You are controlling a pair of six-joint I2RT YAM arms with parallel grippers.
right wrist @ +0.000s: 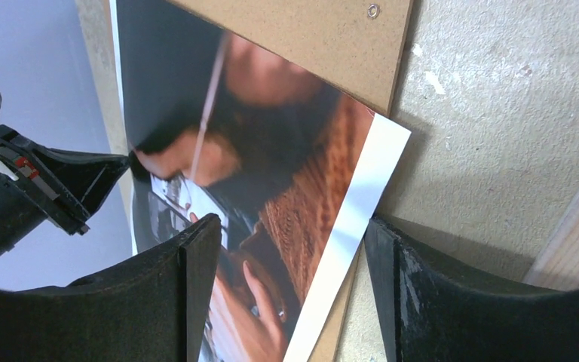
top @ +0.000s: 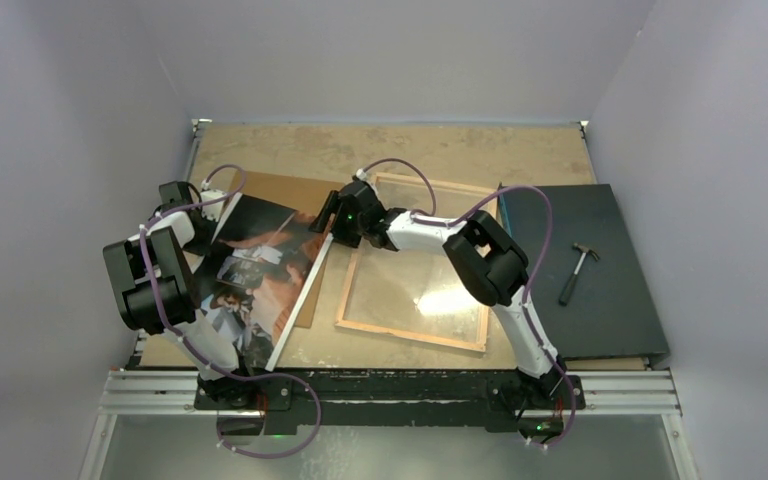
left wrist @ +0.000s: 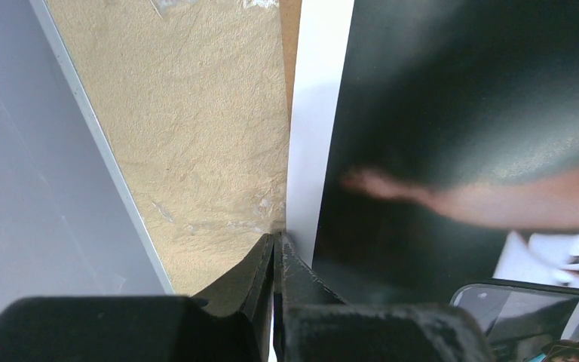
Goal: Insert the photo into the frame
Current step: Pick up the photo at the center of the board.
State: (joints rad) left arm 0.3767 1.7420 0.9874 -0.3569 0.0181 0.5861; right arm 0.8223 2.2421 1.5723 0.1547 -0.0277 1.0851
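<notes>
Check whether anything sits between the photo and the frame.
Nothing lies between them but the edge of the brown board under the photo. Only the right gripper, fingers open astride the right edge of the photo, hangs above the gap beside the frame.

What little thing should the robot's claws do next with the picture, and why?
Probably the right claw should close on the photo's white edge. Its fingers stand open on either side of that edge, while the left claw is shut on the opposite edge. With both edges held, the photo could be carried to the frame, which lies to the right.
</notes>
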